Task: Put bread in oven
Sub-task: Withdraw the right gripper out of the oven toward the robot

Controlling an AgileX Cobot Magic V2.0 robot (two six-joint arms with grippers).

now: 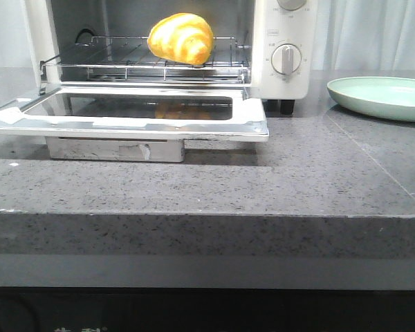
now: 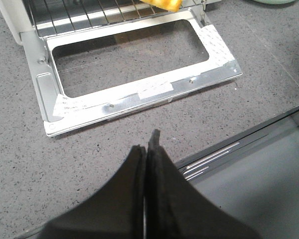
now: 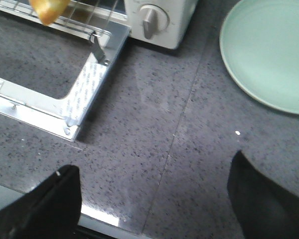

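Since the roll is already inside, here's how it looks to me:

Bread: the bread [image 1: 181, 38] sits on the wire rack [image 1: 124, 66] inside the oven [image 1: 283, 41], toward the knob side, near the rack's front edge. A faint reflection of it shows in the door glass below.

Oven door: the door [image 1: 124, 123] is dropped fully open and lies flat out over the bench [image 1: 263, 187] in front of the oven.

Progress: I'd say the placing part is done. If the job includes closing up, swinging the door shut is all that's left, my guess only.

Plate: pale green plate [image 1: 380, 97] sits on the bench beside the oven on its knob side, nothing on it.

Left gripper: the left gripper [image 2: 147, 149] hangs over the bench in front of the door's outer edge, fingers [image 2: 159, 169] pressed together with nothing between them.

Right gripper: the right gripper [image 3: 154, 194] hovers over the bench between the door corner and the plate, fingers [image 3: 55, 194] spread wide, holding nothing.

Writing: small markings ring the oven's lower knob [image 1: 286, 59] and there's a little label above it, way too small to read. Stickers on the door frame show print too, but it's unreadable. No brand name I can make out.
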